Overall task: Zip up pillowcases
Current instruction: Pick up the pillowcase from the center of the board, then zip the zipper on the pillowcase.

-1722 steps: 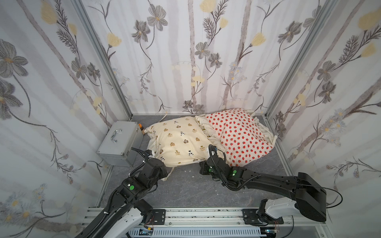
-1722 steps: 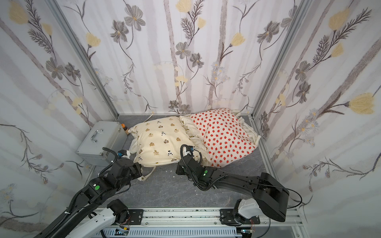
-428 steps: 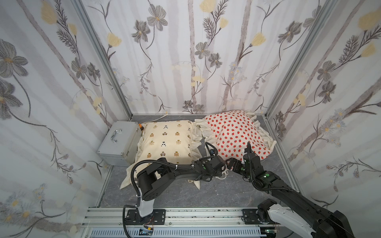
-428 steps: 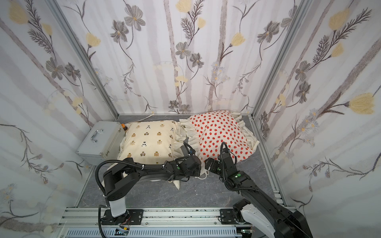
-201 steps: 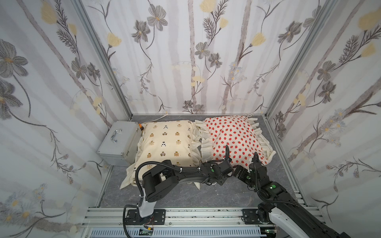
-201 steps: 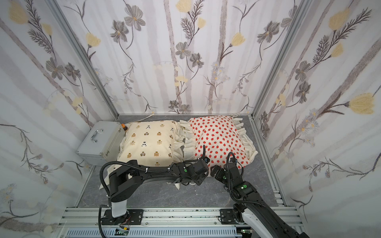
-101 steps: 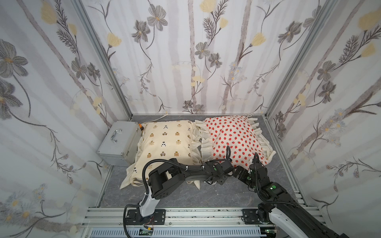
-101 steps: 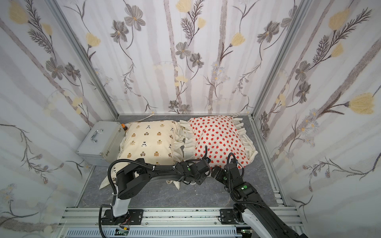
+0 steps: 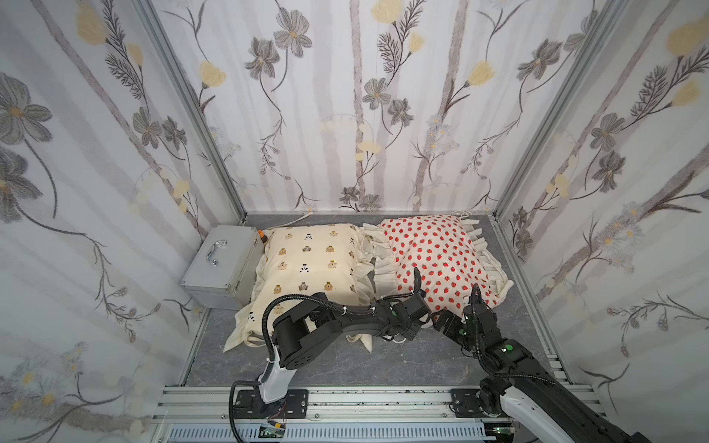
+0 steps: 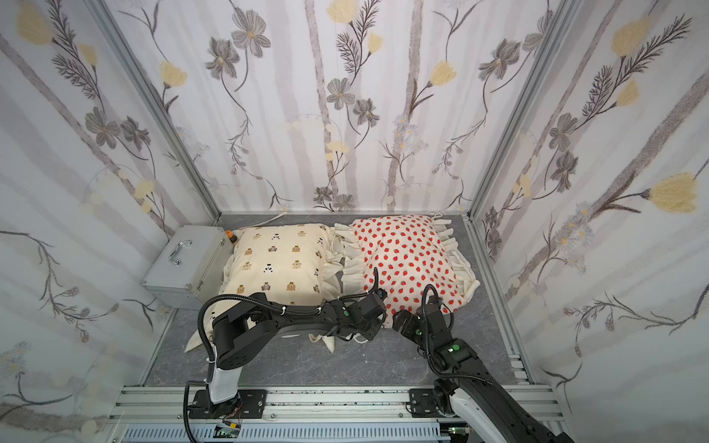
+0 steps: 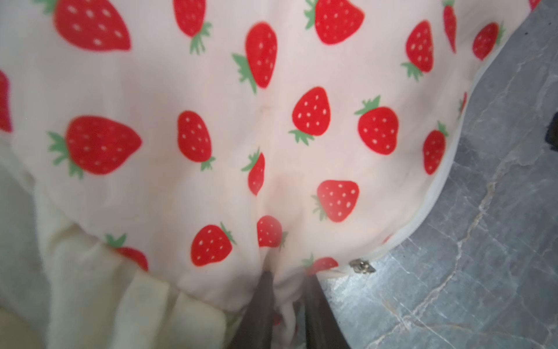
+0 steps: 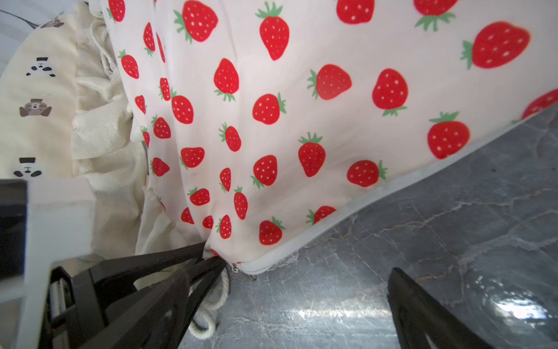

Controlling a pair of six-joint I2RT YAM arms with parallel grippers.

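Two pillowcases lie side by side at the back. The cream bear-print pillowcase is on the left and the white strawberry pillowcase on the right. My left gripper reaches across the front and is shut on the strawberry pillowcase's near left corner, with fabric bunched between its fingers. A small metal zipper pull sits at that corner, at the end of the white zipper edge. My right gripper is open just right of the corner, touching nothing.
A silver metal case with a handle stands left of the bear-print pillowcase. A loop of cream cord lies on the grey marbled floor under the left gripper. Flower-patterned walls close in three sides.
My left gripper's jaws have closed onto the strawberry pillowcase's corner, and its elbow has shifted right. The right arm has moved right too.
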